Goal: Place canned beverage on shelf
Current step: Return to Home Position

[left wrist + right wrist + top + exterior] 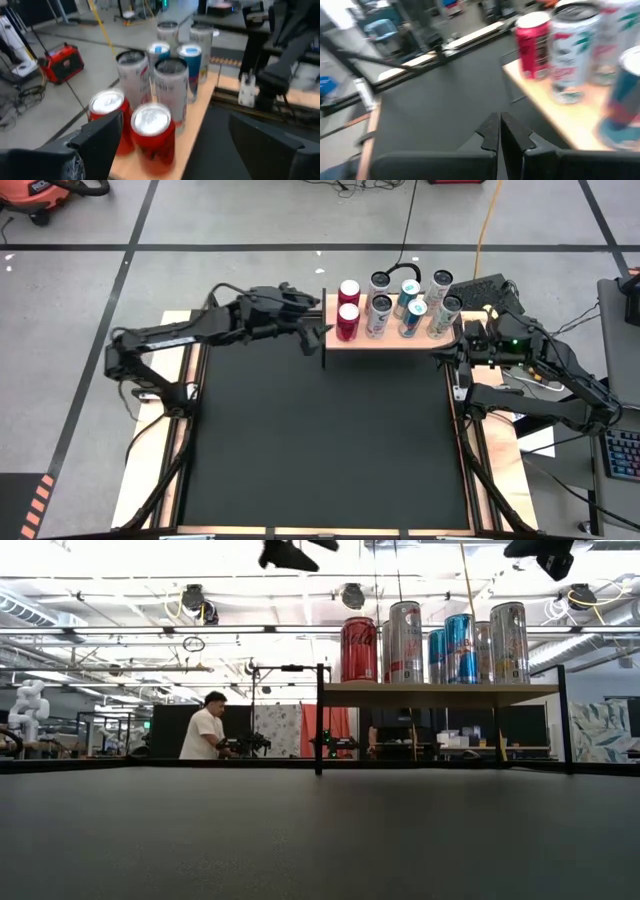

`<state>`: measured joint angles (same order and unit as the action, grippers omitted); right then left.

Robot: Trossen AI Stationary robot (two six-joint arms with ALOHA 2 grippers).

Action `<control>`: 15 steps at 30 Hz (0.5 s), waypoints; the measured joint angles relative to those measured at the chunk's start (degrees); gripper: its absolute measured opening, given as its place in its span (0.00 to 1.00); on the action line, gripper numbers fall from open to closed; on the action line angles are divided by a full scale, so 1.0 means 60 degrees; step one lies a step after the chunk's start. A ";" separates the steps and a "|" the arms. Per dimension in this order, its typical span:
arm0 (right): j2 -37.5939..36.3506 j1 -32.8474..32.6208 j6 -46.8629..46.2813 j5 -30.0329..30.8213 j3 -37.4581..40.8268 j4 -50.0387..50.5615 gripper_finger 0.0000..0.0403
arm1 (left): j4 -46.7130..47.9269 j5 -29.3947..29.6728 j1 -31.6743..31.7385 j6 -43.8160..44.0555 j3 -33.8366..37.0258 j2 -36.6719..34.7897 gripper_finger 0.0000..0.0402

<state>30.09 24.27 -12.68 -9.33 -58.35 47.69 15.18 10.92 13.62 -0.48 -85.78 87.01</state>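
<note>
**Two-arm station, viewed from above, from tabletop height and from both wrists.** The flat pale-wood shelf on black metal supports (395, 343) stands at the far edge of the matte black tabletop (320, 450). It carries eight upright beverage cans in two rows of four. From its left end to its right end these are a pair of red soda cans (347, 322), a pair of white-and-pink cans (378, 315), a pair of blue cans (414, 317) and a pair of pale silver cans (447, 315).

The left gripper (314, 328) hovers just beside the shelf's left end, near the red cans, and shows above the can tops in the low view. Its fingers (100, 137) are spread wide and hold nothing.

The right gripper (500, 126) hangs just beside the shelf's right end. Its fingers are pressed together, empty and touching no can.
</note>
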 joint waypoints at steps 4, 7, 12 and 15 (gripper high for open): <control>0.0011 -0.0001 -0.0291 -0.1001 0.0000 0.0063 0.00 | 0.1232 0.0000 -0.0046 0.0005 0.0004 -0.0880 0.90; 0.0007 0.0000 0.0105 -0.0761 0.0000 0.0085 0.00 | 0.1867 0.0020 -0.0146 0.0015 0.0007 -0.1527 0.90; -0.0037 0.0004 0.1006 -0.0171 -0.0160 -0.0196 0.00 | 0.2415 0.0074 -0.0496 0.0013 0.0007 -0.2598 0.90; -0.0127 0.0000 0.1350 -0.0210 -0.0323 -0.0199 0.00 | 0.2823 0.0076 -0.0769 0.0019 0.0007 -0.3200 0.90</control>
<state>29.32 24.27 -4.58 -10.59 -60.29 46.49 32.12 11.38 9.00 -0.37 -85.73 67.81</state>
